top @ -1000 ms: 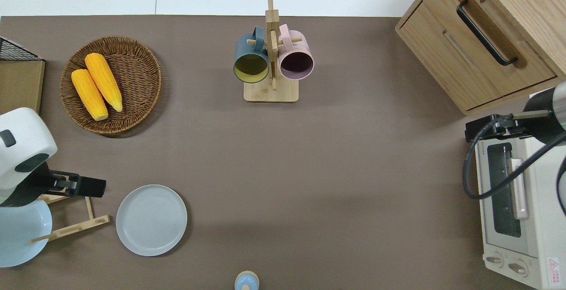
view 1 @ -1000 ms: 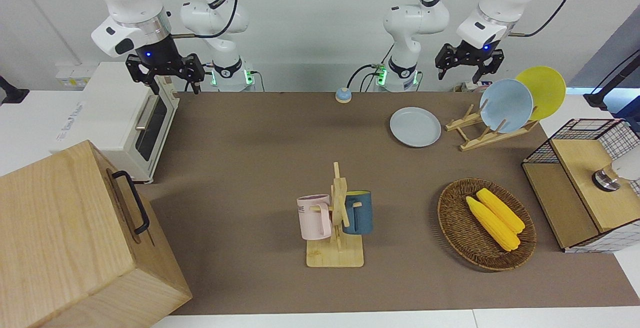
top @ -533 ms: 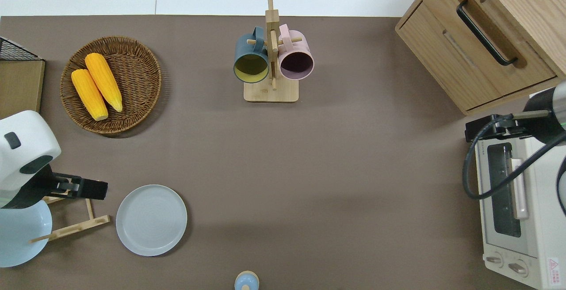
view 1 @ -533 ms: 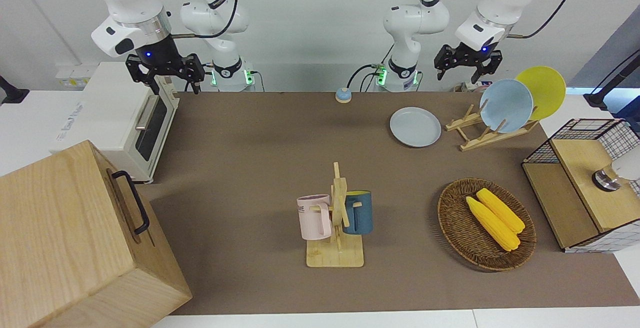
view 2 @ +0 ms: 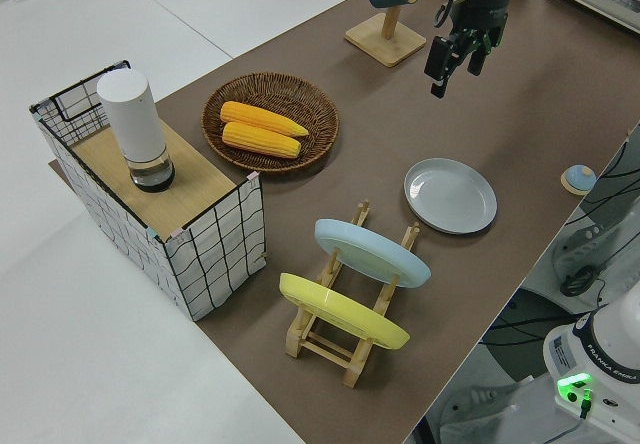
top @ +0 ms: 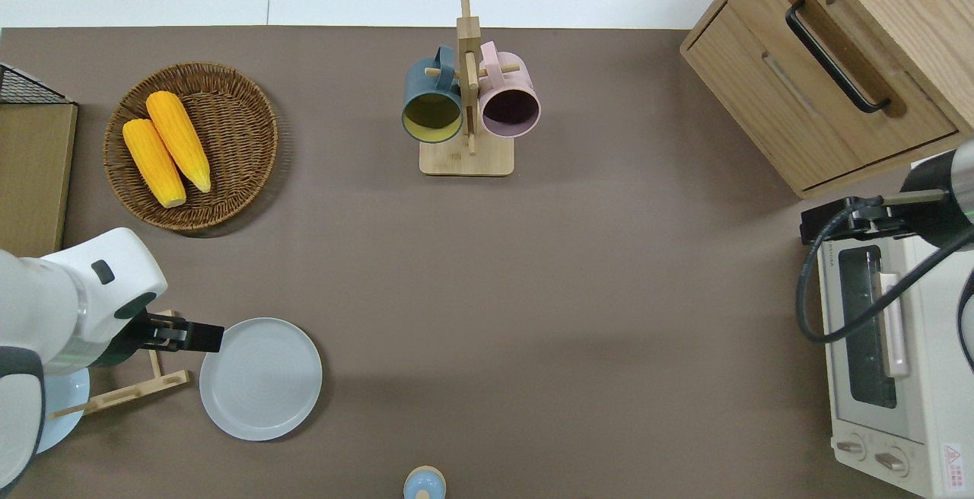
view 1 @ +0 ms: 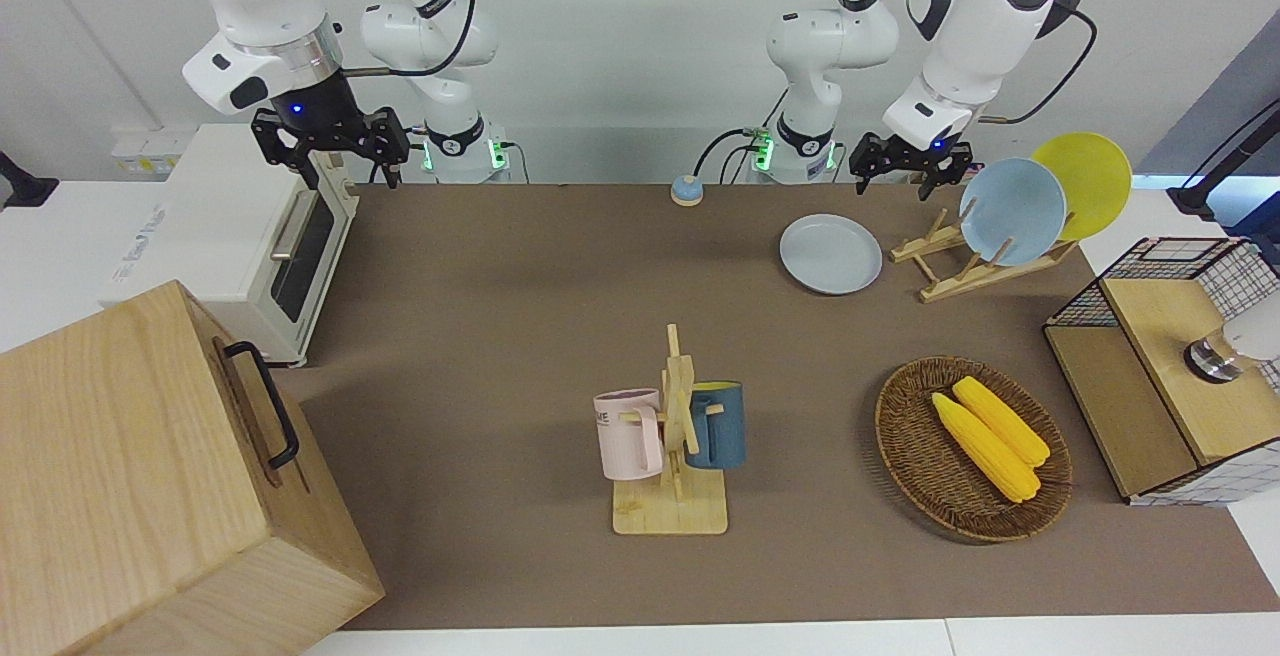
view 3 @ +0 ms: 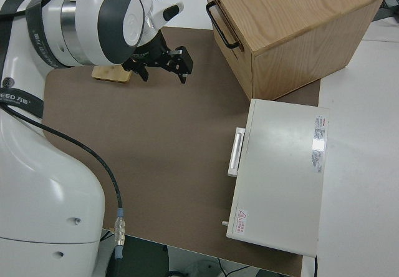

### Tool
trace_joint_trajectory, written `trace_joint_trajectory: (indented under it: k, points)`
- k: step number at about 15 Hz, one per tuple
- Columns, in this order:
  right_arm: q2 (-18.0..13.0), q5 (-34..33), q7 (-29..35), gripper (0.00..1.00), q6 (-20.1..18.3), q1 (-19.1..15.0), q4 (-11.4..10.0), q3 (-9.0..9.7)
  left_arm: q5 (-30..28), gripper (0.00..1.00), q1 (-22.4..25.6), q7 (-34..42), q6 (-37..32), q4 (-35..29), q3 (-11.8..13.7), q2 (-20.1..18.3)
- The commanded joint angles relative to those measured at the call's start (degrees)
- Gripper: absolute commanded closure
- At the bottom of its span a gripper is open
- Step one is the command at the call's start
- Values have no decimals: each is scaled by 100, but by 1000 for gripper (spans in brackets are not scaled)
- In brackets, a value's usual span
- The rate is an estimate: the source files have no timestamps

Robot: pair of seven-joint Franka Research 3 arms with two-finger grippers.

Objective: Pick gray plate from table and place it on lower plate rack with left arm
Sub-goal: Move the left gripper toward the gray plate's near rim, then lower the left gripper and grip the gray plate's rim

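Observation:
The gray plate [view 1: 831, 253] lies flat on the table beside the lower plate rack [view 1: 945, 283]; it also shows in the overhead view [top: 260, 378] and the left side view [view 2: 450, 195]. The rack [view 2: 408, 241] holds a light blue plate [view 1: 1012, 211] and a yellow plate [view 1: 1085, 184] on edge. My left gripper [view 1: 890, 186] is open and empty in the air. In the overhead view my left gripper [top: 204, 337] is over the gap between the rack [top: 129, 391] and the plate's rim. My right gripper [view 1: 345, 174] is parked, open.
A wicker basket [view 1: 900, 456] with two corn cobs, a wooden mug stand [view 1: 670, 514] with two mugs, a wire crate [view 1: 1150, 366], a small blue bell [view 1: 686, 190], a white toaster oven [view 1: 230, 236] and a wooden cabinet [view 1: 130, 476] stand on the table.
My left gripper has come lower and moved from over the rack toward the gray plate. The plate, the rack and the right arm have not moved.

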Motion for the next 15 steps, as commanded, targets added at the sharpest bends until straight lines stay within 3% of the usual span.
trace_joint_trajectory:
  k: [1,7,11,15]
  points:
    - [2,15,22,17,-5,42,37,-34,90,5,-75,-2,867,-937,33,-318]
    - [2,15,22,17,-5,42,37,-34,125,5,-171,94,2465,-2053,16,-239]
    - [2,15,22,17,-5,42,37,-34,168,5,-207,217,3178,-2344,-19,24]
    - [2,15,22,17,-5,42,37,-34,949,5,-224,473,3593,-2363,-54,393]
